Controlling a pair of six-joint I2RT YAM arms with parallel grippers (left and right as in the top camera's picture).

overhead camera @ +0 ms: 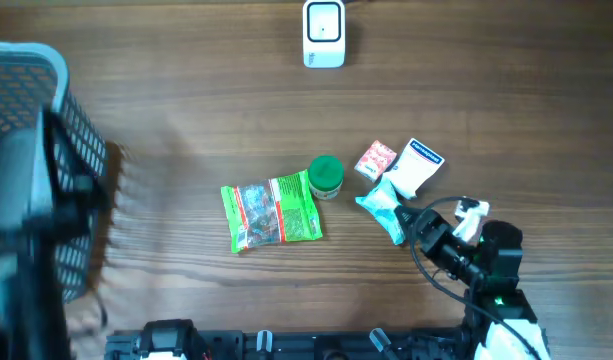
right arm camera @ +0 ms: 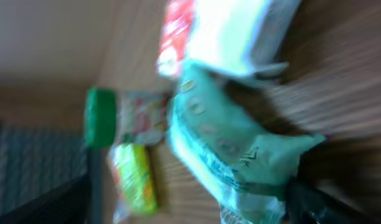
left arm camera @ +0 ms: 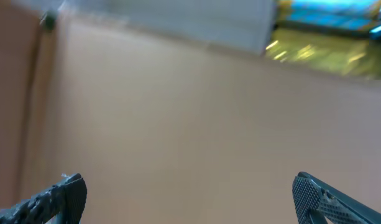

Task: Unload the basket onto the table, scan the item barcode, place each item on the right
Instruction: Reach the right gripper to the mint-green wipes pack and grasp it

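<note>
On wood-grain table (overhead camera: 186, 110): seeing scanner (overhead camera: 324, 33) standing at far edge, centre, well apart from the item cluster right of centre. Seeing teal pouch (overhead camera: 384, 208) lying flat, seeming to touch the red-white box (overhead camera: 376, 160) and blue-white box (overhead camera: 418, 166) behind it, with green-lidded jar (overhead camera: 325, 176) and green snack packet (overhead camera: 272, 212) off to its side. Reading right gripper (overhead camera: 422, 226) as gaping wide, holding nothing, hovering just beside the pouch's near end. Judging the pouch to be the pick, being nearest. Reading left gripper (left arm camera: 190, 202) as spread wide too, empty, pointing away from the items; moving fast by the mesh basket (overhead camera: 31, 120) at left edge, blurred overhead

Flagging risks:
- crowding: closing on the pouch risking pinching or shoving a box along with it, being packed that tight
- soft film: pinching one end risking sag, slip or crumple, folding the barcode out of sight
- not seeing any barcode in any view, right wrist view being blurred; possibly facing down, needing a turn before presenting
- hauling well across to the scanner, risking swing or drop on a weak grip
- sweeping low, risking clipping the jar
</note>
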